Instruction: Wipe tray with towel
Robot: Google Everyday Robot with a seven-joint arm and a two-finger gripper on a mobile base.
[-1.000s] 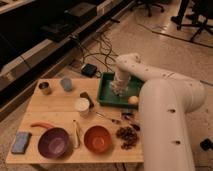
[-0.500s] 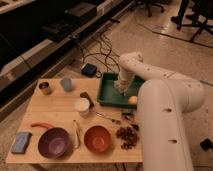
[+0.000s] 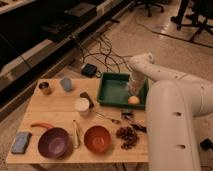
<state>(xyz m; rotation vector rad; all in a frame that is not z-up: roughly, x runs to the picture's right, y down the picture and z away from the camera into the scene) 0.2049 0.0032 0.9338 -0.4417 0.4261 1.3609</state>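
Note:
A green tray (image 3: 112, 90) stands at the far right of the wooden table. My white arm reaches over its right side. My gripper (image 3: 133, 88) is down inside the tray near its right wall, over a pale bunched thing that may be the towel (image 3: 132, 91). A small orange round thing (image 3: 133, 100) lies in the tray just in front of the gripper.
On the table (image 3: 55, 107): a purple bowl (image 3: 53, 142), an orange bowl (image 3: 96, 138), a white cup (image 3: 81, 104), a grey cup (image 3: 66, 83), a tin (image 3: 45, 88), a blue sponge (image 3: 21, 141), a carrot (image 3: 42, 125), dark grapes (image 3: 129, 135). Cables lie on the floor behind.
My arm and gripper have shifted slightly right inside the tray, toward its right wall. The rest of the table has not changed.

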